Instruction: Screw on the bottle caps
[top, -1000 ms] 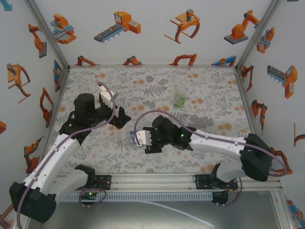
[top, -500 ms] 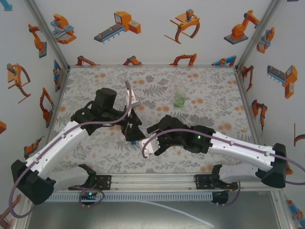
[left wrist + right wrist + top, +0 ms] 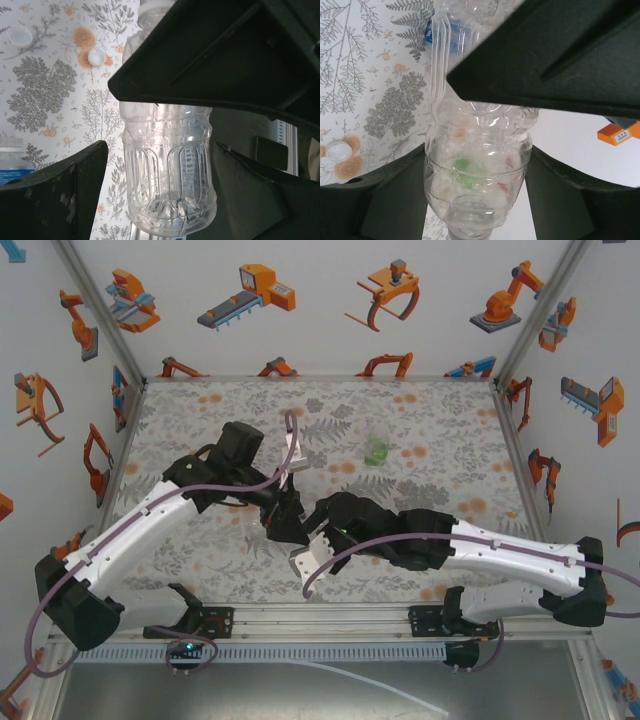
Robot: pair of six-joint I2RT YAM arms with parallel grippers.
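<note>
As it arrived from 9 o'clock, left gripper (image 3: 159,150): narrowed, loose round clear bottle (image 3: 170,185).
Right gripper (image 3: 477,160): pinched it.
Bottle caps (image 3: 96,57): off, regrasp likely.

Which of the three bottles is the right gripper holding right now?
The plain clear ribbed plastic bottle, pinched by the right gripper. The green-tinted plastic bottle and the blue-labelled bottle sit apart from it, ungripped.

1. The tabletop (image 3: 450,440) has a pale cover printed with grey ferns and orange flowers.
2. White walls (image 3: 320,340) with orange robot drawings stand at its left, far and right edges.
3. Metal posts (image 3: 98,310) rise at its far corners.
4. A metal rail (image 3: 330,618) runs along its near edge.
</note>
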